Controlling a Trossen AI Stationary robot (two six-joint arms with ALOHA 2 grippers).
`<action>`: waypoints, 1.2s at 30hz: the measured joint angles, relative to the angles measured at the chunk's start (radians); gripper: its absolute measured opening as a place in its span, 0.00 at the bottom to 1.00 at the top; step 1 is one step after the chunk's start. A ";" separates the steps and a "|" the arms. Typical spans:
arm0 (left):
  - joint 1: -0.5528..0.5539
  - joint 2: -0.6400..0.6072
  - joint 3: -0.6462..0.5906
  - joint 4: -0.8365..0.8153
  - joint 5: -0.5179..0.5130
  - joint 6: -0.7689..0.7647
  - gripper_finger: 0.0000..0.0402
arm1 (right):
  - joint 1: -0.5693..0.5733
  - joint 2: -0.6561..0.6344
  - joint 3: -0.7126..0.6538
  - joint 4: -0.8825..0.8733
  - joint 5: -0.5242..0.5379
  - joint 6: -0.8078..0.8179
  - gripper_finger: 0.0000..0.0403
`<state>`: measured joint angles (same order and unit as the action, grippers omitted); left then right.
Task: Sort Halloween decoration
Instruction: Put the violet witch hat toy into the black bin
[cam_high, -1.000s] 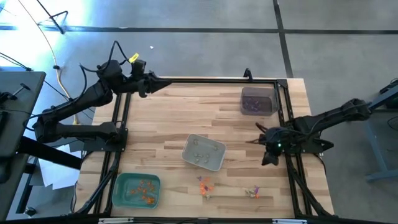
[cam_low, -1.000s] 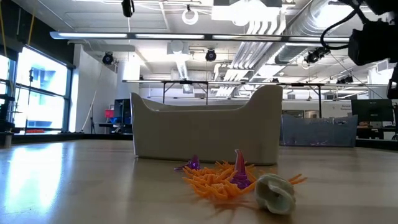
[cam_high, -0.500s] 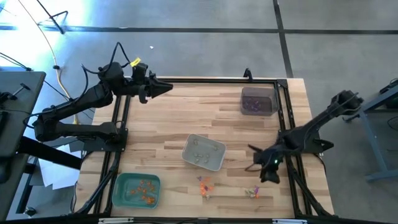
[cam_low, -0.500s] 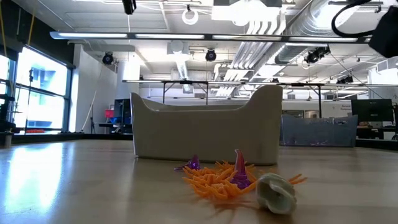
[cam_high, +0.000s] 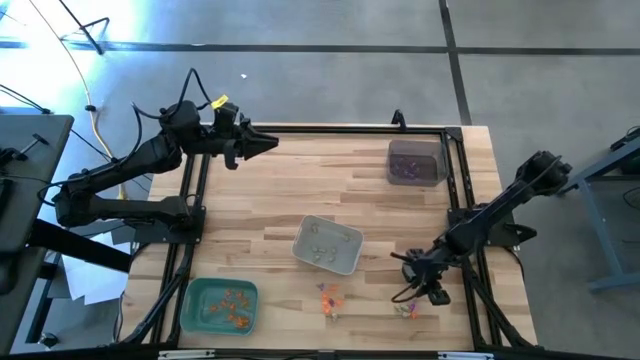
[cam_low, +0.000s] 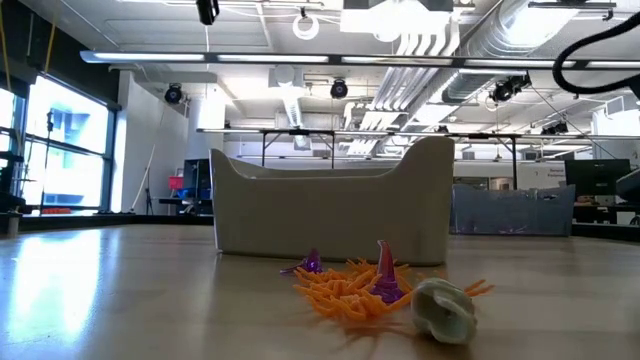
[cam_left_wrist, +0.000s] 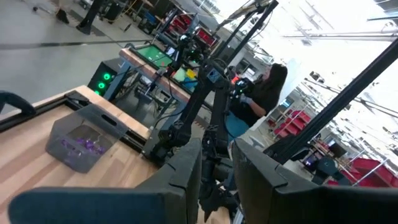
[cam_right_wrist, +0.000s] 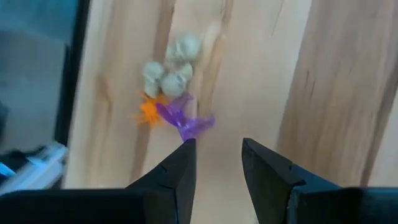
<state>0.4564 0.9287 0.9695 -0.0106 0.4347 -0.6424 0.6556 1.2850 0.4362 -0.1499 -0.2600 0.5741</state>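
Wooden table (cam_high: 260, 190) – three trays, two loose trinket piles (cam_high: 329, 298) (near edge).

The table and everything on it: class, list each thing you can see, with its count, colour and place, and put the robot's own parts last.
Table: one, pale wood, under everything.
Green tray: one, near left corner, orange trinkets inside.
Grey tray: one, middle of the table, pale trinkets inside.
Dark tray: one, far right, purple trinkets inside.
Loose pile: one, mostly orange with purple, near edge, in front of the grey tray.
Small cluster: one, three pale pieces, one orange, one purple, near edge at right.
Person: one, dark hair, in the room beyond the table.
Left gripper: one, dark, over the far left edge, empty.
Right gripper: one, dark, open, just above the small cluster.
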 joint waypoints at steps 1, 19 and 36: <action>0.000 0.000 0.000 -0.002 0.000 0.000 0.19 | 0.000 0.012 0.000 -0.002 0.000 -0.022 0.31; 0.000 0.000 0.000 -0.052 0.000 -0.007 0.19 | 0.033 0.068 0.000 0.155 -0.047 0.004 0.23; 0.000 0.000 0.000 -0.054 0.000 -0.002 0.19 | 0.069 0.121 0.001 0.139 0.002 0.015 0.22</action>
<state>0.4564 0.9287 0.9695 -0.0643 0.4347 -0.6445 0.7241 1.4063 0.4367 -0.0108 -0.2581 0.5890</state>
